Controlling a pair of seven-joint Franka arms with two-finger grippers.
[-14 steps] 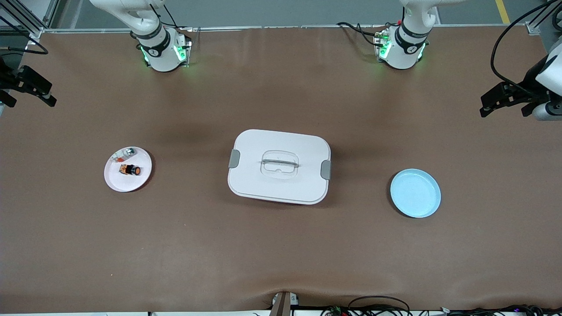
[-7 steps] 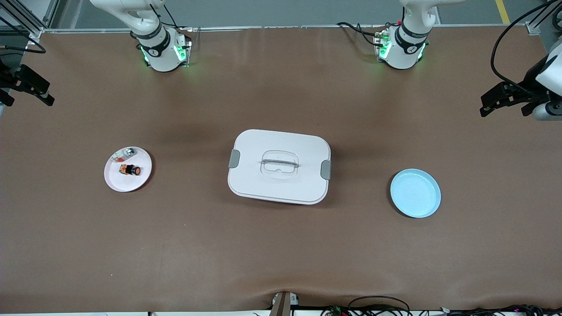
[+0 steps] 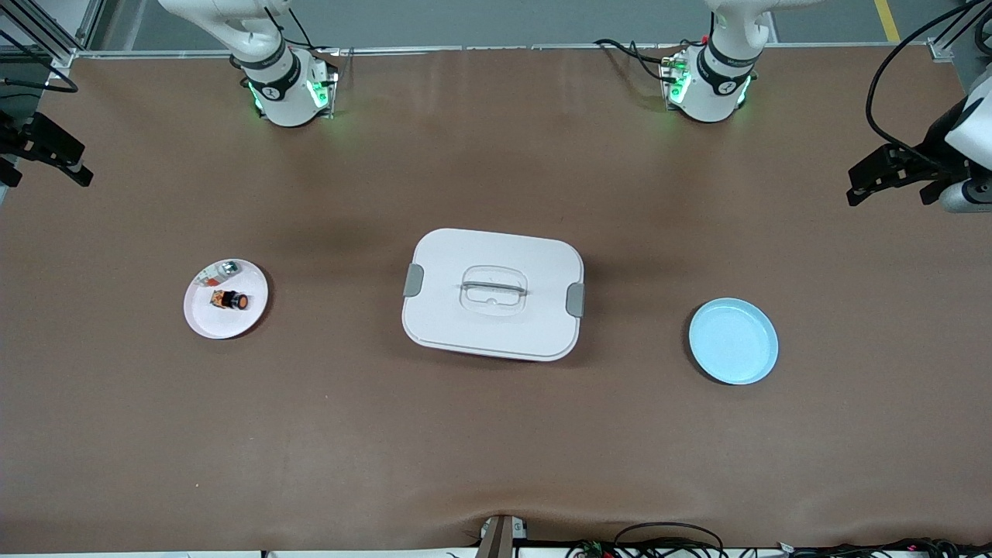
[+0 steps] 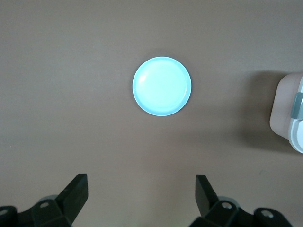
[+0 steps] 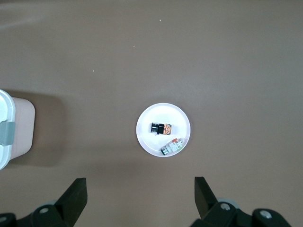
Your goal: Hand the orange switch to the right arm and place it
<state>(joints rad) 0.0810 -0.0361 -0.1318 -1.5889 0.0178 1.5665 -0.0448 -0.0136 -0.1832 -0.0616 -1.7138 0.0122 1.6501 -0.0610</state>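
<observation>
Currently | orange switch [image 3: 231, 299] lying sideways on white plate [image 3: 203, 316], toward right arm's end | right gripper [image 5: 139, 198] spread wide, empty, high above it | left gripper [image 4: 142, 196] spread wide over blue plate [image 4: 142, 101], well apart.

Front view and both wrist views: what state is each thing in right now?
Small black-and-orange push-button switch: lying on white plate.
Silvery piece: same plate.
White lidded box: closed.
Light blue plate: empty.
Left claw: open, high above blue plate.
Right claw: open, above white plate.

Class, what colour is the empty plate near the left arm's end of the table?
Pale blue plate, clearest in the left wrist view.
</observation>
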